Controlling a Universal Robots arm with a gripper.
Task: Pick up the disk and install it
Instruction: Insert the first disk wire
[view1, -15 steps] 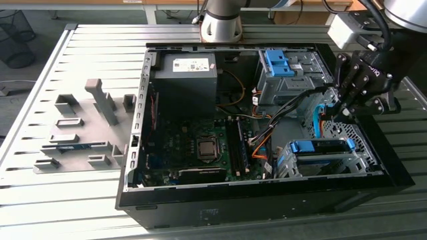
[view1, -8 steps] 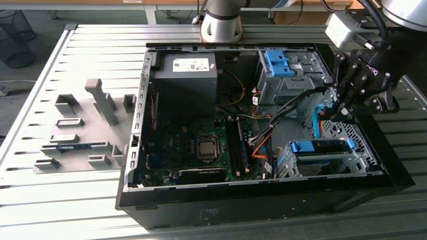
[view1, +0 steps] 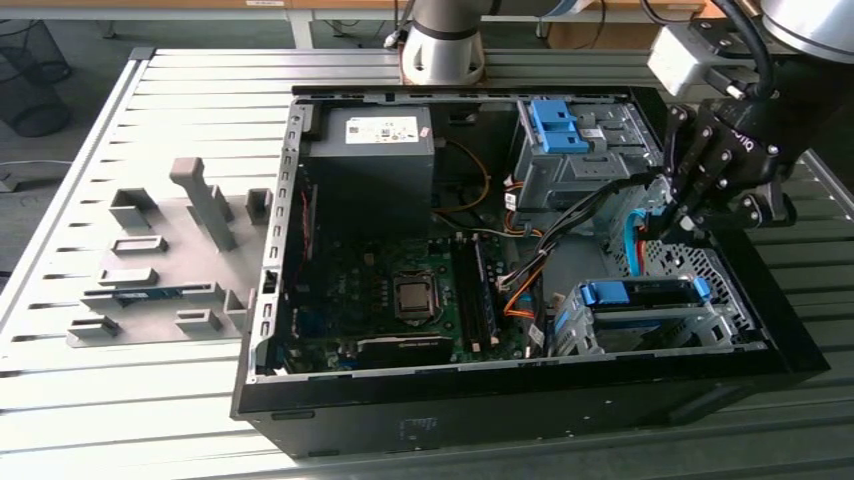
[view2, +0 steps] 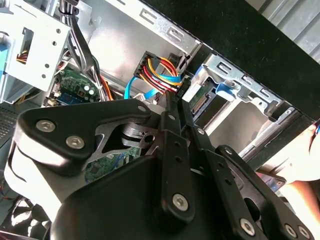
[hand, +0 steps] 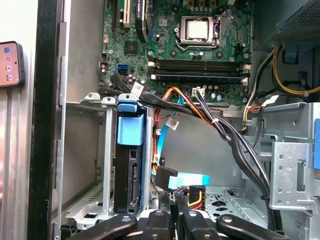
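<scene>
The disk (view1: 643, 294), edged by its blue caddy, sits inside the metal drive cage (view1: 587, 335) at the front corner of the open computer case, on the exterior view's right. In the first wrist view the disk (hand: 131, 175) stands on edge in the cage under its blue tab. The second wrist view shows the disk's connector end (view2: 201, 101). My gripper (view1: 691, 218) hangs just behind that cage, among the cables. Its fingers (view2: 172, 135) are shut, with the tips against a black plug of coloured wires (view2: 159, 75); I cannot tell whether the plug is pinched.
A dark power-supply box (view1: 367, 150) and the motherboard (view1: 400, 295) fill the case's left half. A second cage with a blue bracket (view1: 554, 122) stands at the back. Cable bundles (hand: 235, 145) cross beside the gripper. A grey fixture (view1: 160, 260) lies on the table. A person's hand (view2: 300, 187) is outside the case.
</scene>
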